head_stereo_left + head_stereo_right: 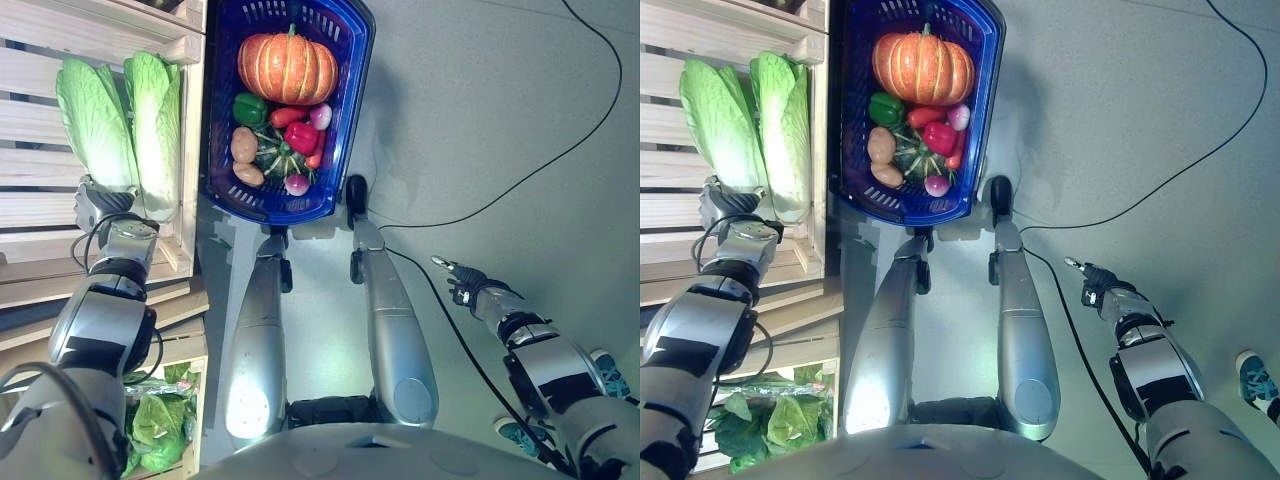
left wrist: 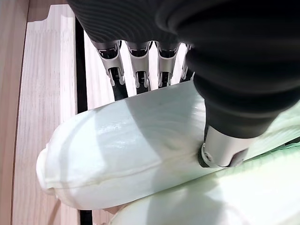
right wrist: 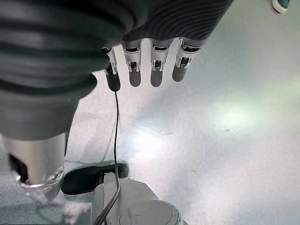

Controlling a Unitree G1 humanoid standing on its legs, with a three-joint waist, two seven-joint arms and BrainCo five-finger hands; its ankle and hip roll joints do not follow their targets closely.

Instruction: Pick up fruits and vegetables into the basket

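Observation:
Two pale green napa cabbages lie side by side on the wooden slatted shelf (image 1: 30, 190) at the left. My left hand (image 1: 97, 206) is at the white base of the left cabbage (image 1: 95, 125); in the left wrist view its fingers (image 2: 140, 70) reach round the far side of that base (image 2: 131, 150) and the thumb (image 2: 224, 149) presses the near side. The second cabbage (image 1: 157, 130) lies just right of it. The blue basket (image 1: 358, 70) stands beside the shelf, holding a pumpkin (image 1: 287, 65), peppers, potatoes and small roots. My right hand (image 1: 463, 284) hangs open over the floor at the right.
A lower wooden crate (image 1: 185, 352) holds bagged leafy greens (image 1: 160, 420). The shelf's raised front board (image 1: 190, 120) separates the cabbages from the basket. A person's teal shoe (image 1: 1258, 385) shows on the grey floor at the lower right.

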